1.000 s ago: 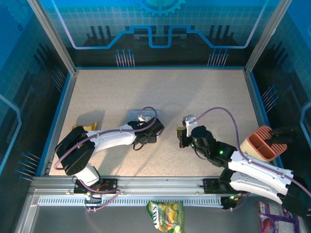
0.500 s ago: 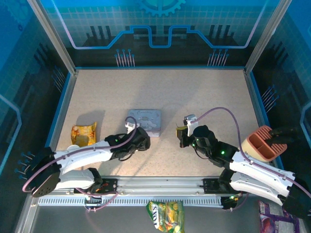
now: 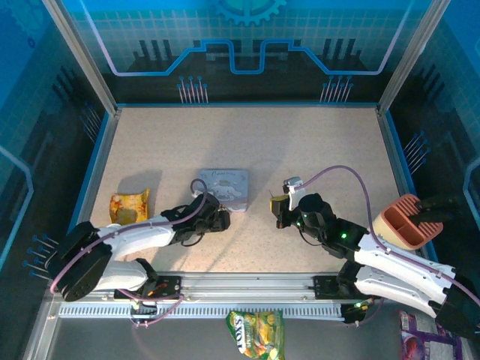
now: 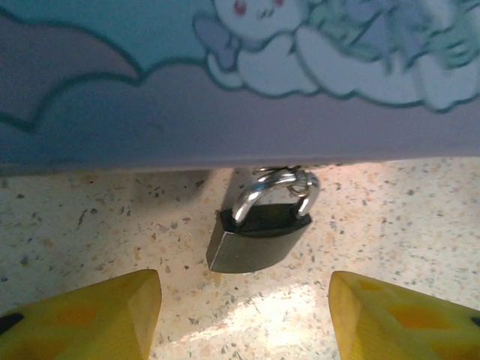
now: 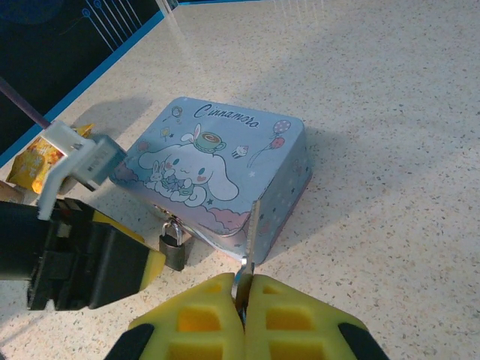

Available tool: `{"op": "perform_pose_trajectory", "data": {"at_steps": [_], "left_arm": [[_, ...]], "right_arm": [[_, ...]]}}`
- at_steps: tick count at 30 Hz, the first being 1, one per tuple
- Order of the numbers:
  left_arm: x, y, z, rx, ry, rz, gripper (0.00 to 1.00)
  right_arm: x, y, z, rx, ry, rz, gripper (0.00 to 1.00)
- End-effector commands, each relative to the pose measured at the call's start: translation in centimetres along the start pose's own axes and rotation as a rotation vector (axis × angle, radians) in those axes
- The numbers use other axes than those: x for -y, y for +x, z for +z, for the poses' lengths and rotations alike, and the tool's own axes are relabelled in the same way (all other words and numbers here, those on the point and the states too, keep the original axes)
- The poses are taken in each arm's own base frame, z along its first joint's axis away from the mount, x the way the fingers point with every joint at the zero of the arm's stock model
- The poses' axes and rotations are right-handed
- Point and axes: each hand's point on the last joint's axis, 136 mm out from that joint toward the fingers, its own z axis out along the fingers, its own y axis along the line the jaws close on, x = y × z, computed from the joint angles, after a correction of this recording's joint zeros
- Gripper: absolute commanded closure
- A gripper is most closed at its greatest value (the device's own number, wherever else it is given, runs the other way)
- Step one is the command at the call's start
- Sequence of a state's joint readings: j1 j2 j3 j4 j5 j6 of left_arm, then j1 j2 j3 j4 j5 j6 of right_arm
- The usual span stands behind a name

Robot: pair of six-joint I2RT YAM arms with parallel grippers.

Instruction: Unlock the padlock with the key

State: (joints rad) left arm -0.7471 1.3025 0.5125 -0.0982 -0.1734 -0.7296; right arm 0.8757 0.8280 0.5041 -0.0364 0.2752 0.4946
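The padlock (image 4: 259, 240), small and dark with a silver shackle, hangs from the hasp on the front of the lilac cartoon tin (image 4: 225, 97) and rests on the table. My left gripper (image 4: 244, 315) is open just short of it, one yellow fingertip on each side and nothing between them. In the right wrist view the padlock (image 5: 172, 251) sits at the tin's (image 5: 217, 165) near edge, beside the left gripper (image 5: 90, 255). My right gripper (image 5: 244, 292) is shut on the key (image 5: 251, 229), whose thin blade points up toward the tin. From above, the left gripper (image 3: 214, 217) is at the tin (image 3: 225, 187) and the right gripper (image 3: 279, 214) is a short way to its right.
A crumpled yellow snack packet (image 3: 129, 206) lies behind the left arm. A terracotta holder (image 3: 405, 221) stands at the table's right edge. A green snack bag (image 3: 255, 334) lies in front of the base rail.
My left gripper has drawn back from the tin toward the near left, and that arm has folded lower. The right arm and key have stayed still.
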Motion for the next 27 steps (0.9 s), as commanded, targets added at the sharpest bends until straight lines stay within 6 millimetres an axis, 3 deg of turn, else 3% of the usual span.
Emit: {"op": "perform_pose_trajectory", "data": {"at_steps": [1, 12, 19, 27], "left_arm": [[1.3, -1.1, 0.6, 0.013, 0.035, 0.0, 0.4], [2.5, -2.1, 2.3, 0.018, 0.038, 0.009, 0.48], [3.5, -2.3, 3.2, 0.001, 0.053, 0.001, 0.64], [4.2, -1.3, 3.4, -0.01, 0.097, -0.053, 0.8]], "right_arm": [[-0.2, -0.9, -0.5, 0.02, -0.013, 0.027, 1.0], [-0.4, -1.6, -0.8, 0.031, -0.015, 0.012, 1.0], [-0.5, -1.3, -0.9, 0.018, -0.018, 0.011, 1.0], [0.2, -1.0, -0.9, 0.019, 0.01, 0.028, 1.0]]}}
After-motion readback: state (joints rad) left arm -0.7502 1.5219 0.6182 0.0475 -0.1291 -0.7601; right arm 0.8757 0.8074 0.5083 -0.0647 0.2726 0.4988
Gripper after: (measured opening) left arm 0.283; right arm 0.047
